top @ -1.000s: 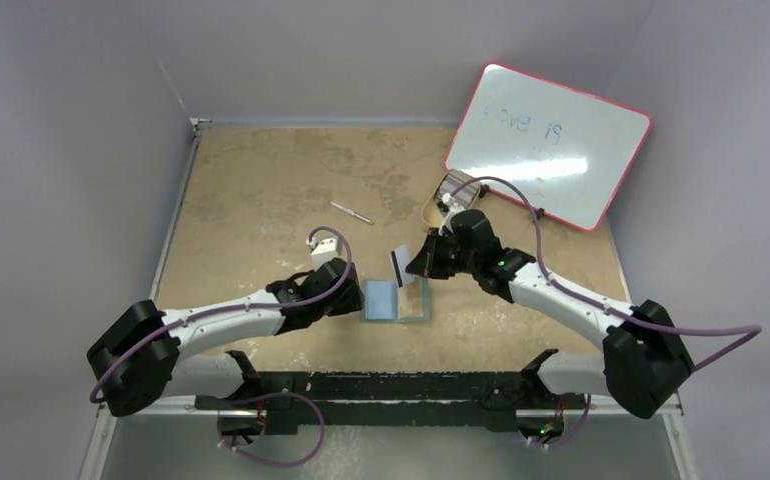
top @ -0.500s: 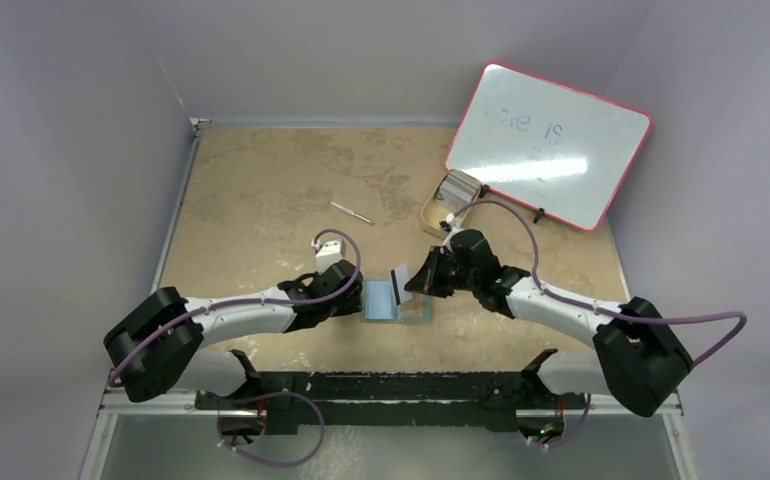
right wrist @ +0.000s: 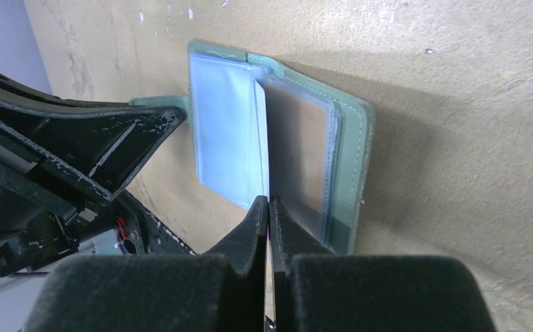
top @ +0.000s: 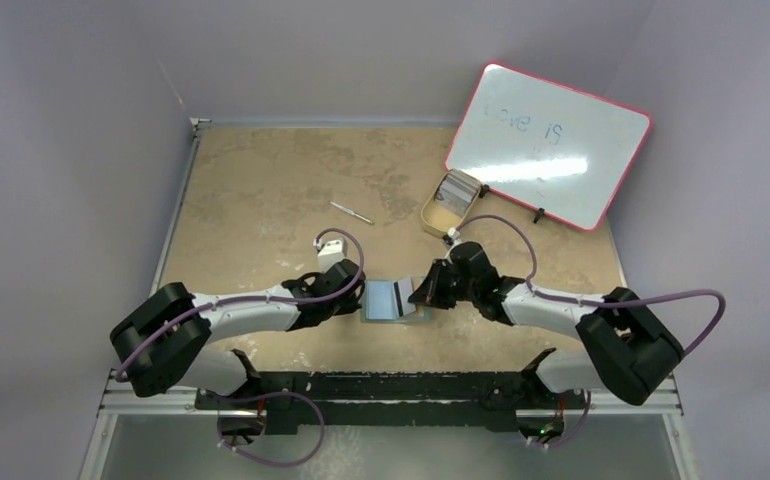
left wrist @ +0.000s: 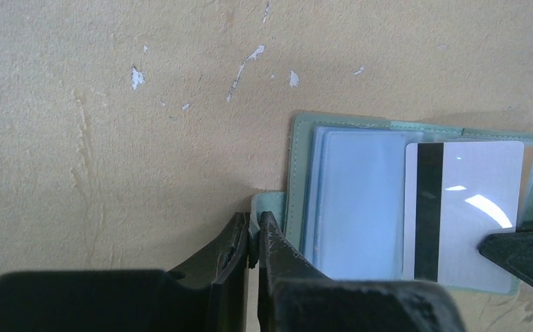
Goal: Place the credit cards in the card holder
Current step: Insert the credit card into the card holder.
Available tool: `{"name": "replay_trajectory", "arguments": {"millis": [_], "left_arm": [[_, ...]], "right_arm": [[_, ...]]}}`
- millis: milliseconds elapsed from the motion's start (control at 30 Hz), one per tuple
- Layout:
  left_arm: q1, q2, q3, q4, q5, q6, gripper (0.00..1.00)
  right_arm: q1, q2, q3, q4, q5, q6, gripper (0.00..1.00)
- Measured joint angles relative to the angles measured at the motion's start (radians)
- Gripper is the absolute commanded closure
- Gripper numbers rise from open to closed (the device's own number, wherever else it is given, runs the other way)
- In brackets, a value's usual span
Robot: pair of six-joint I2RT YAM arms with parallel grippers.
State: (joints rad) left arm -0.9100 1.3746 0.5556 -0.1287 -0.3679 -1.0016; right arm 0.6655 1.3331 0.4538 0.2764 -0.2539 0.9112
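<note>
Right fingers (right wrist: 258, 216): closed on card (left wrist: 468, 207), lowered from mid-air onto open holder (left wrist: 350, 200), lower centre.
Left fingers (left wrist: 267, 238): pinching holder's tab.
Meaning: card looks ready for pocket.
Stack (top: 456, 188): in tray (top: 431, 215), upper right.

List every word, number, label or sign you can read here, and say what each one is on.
Whiteboard: faint marker writing, too pale and small in the top view to read.
Credit card: a black stripe only, with no print visible on this side.
Card holder: no text showing.
</note>
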Motion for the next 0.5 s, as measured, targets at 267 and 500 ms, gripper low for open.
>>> {"name": "replay_trajectory", "arguments": {"millis": [267, 500], "left_arm": [[0.000, 0.002, 0.000, 0.008, 0.003, 0.000, 1.00], [0.000, 0.002, 0.000, 0.008, 0.006, 0.000, 1.00]], "right_arm": [[0.004, 0.023, -0.026, 0.079, -0.009, 0.018, 1.00], [0.006, 0.060, -0.037, 0.138, -0.030, 0.043, 0.98]]}}
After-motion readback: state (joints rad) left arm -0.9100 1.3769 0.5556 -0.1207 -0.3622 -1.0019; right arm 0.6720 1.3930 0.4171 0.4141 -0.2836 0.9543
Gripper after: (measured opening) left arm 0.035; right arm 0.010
